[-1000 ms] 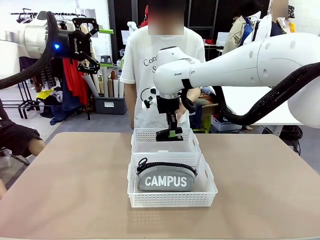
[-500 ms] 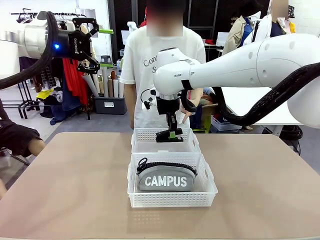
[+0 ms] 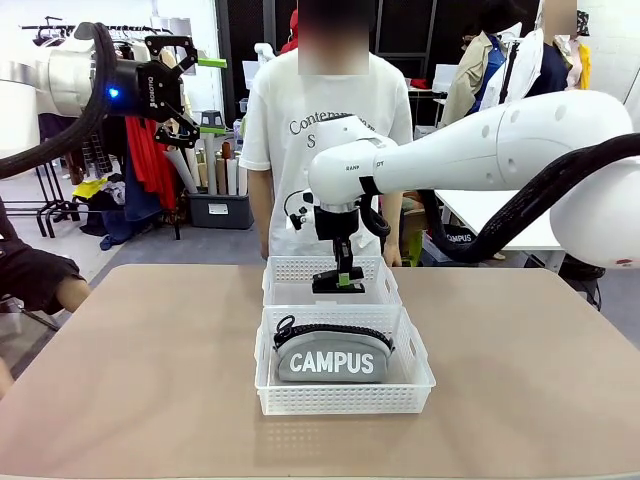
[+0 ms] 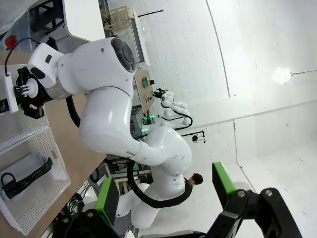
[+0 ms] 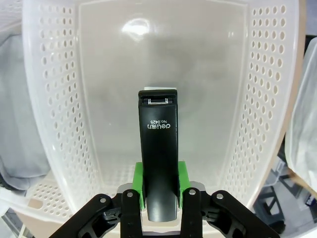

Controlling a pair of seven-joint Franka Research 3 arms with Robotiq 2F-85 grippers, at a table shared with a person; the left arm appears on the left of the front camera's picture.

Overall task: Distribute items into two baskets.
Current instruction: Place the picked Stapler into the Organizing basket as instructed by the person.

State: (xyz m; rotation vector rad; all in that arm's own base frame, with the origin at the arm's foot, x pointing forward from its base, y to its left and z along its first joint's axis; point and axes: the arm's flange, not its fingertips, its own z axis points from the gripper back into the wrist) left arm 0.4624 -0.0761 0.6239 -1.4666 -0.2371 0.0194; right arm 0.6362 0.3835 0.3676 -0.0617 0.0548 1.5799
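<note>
From the front we see the right pincer [image 3: 338, 280] lowered into the far basket [image 3: 283, 272], clamped on a small black stapler [image 3: 337, 284] that hangs level just inside the rim. The right wrist view adds what the front cannot: the stapler [image 5: 158, 168] sits squeezed between the green pads [image 5: 140, 183], pointing away from the camera over the far basket's [image 5: 54, 109] bare, clear bottom, and white print on its top reads "deli" with "No.0425" above it, upside down to us. We cannot tell whether the stapler touches the bottom.

The near basket [image 3: 410, 385], touching the far one on the tabletop [image 3: 150, 380], holds the grey pouch [image 3: 332, 357], its white "CAMPUS" lettering facing us under a black zip. The left wrist view shows that pouch [image 4: 25, 173] from the side, lettering hidden.

The left pincer [image 3: 190, 90] is raised high at the picture's left, its fingers spread and grasping nothing; its own view shows the green pads [image 4: 107, 202] wide apart. The person's [image 3: 330, 110] shirt carries print beginning "Contem", the rest hidden behind the arm.
</note>
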